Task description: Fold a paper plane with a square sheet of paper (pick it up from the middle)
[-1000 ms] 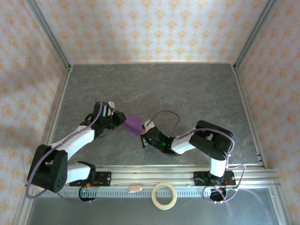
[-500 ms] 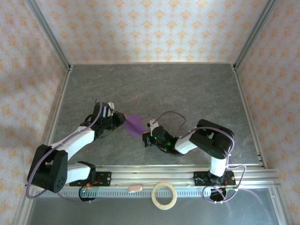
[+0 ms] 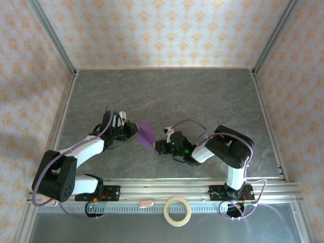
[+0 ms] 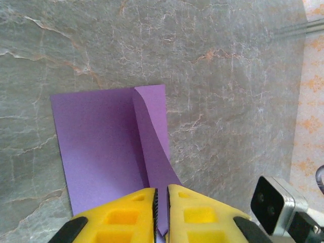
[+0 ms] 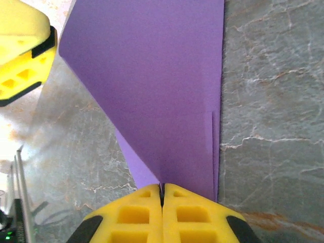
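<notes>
purple paper (image 3: pixel 147 133) (folded edge), wide table (image 3: pixel 202 96)

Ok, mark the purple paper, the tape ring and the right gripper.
purple paper (image 4: pixel 101 147), left wrist view, flat panel beside the crease
tape ring (image 3: pixel 166 211), top external view, band's left side
right gripper (image 5: pixel 162 188), right wrist view, between fingertips

Purple sheet of paper (image 4: pixel 101 147): in the left wrist view its 6 o'clock edge is hidden behind the left end effector (image 4: pixel 161 196). In the right wrist view it is cut off at 12 o'clock, its near tip buried between the pads of the right end effector (image 5: pixel 162 191). Overhead, its creases are too small to tell.
Both end effectors, own wrist views: finger bases cut off at 6 o'clock.
Camera block (image 4: pixel 277 202), left wrist view: cut off at 4 o'clock.
</notes>
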